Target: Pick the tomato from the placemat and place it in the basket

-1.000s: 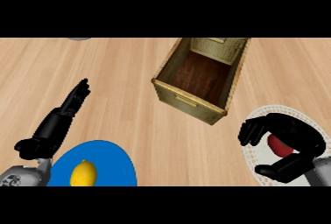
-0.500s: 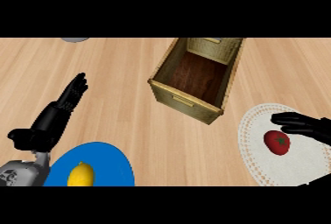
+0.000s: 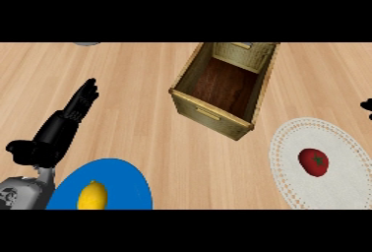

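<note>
The tomato (image 3: pixel 313 162) sits mid-placemat (image 3: pixel 341 189) near the counter's right edge, the basket (image 3: pixel 225 88) beside it. Only a sliver of the right hand (image 3: pixel 367 109) shows; its fingers can't be judged. It should descend squarely over the fruit. Left hand (image 3: pixel 62 125) rests open, holding nothing.

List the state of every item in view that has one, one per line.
tomato: on the placemat, not held
basket: upright, open-topped, nothing visible inside
lemon: lying on the blue plate
left hand: open, fingers straight, resting at the view's left
right hand: only a tip at the right edge, state unclear
</note>
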Controlling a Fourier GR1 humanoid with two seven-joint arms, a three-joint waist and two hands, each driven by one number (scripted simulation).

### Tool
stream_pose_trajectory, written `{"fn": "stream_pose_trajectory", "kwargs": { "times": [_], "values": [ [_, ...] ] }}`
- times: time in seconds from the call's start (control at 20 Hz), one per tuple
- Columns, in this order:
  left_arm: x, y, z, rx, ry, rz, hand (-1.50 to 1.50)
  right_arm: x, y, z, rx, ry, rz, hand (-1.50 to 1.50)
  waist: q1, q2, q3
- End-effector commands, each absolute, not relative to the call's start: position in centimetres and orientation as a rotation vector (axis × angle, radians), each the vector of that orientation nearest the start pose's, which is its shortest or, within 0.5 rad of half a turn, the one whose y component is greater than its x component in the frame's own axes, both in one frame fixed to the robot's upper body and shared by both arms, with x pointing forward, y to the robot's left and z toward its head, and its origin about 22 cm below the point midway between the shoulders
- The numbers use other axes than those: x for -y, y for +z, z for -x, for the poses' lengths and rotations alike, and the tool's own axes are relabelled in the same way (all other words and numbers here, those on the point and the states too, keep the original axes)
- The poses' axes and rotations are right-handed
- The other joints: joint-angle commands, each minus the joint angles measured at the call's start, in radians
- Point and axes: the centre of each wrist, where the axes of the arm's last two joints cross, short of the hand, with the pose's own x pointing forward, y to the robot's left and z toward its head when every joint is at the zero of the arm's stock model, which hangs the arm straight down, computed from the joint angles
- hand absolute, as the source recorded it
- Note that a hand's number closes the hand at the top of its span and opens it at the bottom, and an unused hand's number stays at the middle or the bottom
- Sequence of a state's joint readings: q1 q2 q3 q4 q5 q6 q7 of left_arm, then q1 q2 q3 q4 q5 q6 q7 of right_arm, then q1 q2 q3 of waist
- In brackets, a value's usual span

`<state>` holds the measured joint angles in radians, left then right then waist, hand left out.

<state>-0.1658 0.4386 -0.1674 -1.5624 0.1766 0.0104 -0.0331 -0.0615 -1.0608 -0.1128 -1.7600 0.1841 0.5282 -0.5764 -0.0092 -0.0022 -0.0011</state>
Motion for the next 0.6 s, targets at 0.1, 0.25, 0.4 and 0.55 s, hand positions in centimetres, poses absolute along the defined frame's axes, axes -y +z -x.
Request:
{"fn": "stream_pose_trajectory", "kwargs": {
  "times": [0.1, 0.25, 0.4, 0.55],
  "values": [
    [-28.2, 6.2, -27.2, 1.683, -0.386, -0.036, 0.00, 41.3, 24.6, -24.2, 1.442, 1.750, 0.217, -1.50, 0.013, 0.002, 0.002],
    [-28.1, 7.7, -28.2, 1.695, -0.390, -0.045, 0.00, 42.1, 25.8, -24.2, 1.457, 1.749, 0.187, -1.50, 0.008, 0.002, 0.001],
    [-26.0, 5.4, -28.3, 1.685, -0.375, -0.011, 0.00, 44.5, 25.9, -24.4, 1.468, 1.723, 0.226, -1.50, 0.010, 0.005, 0.001],
    [-27.2, 6.0, -28.8, 1.710, -0.392, -0.059, 0.00, 45.4, 25.4, -24.7, 1.472, 1.705, 0.230, -1.50, 0.024, 0.009, 0.002]
  ]
}}
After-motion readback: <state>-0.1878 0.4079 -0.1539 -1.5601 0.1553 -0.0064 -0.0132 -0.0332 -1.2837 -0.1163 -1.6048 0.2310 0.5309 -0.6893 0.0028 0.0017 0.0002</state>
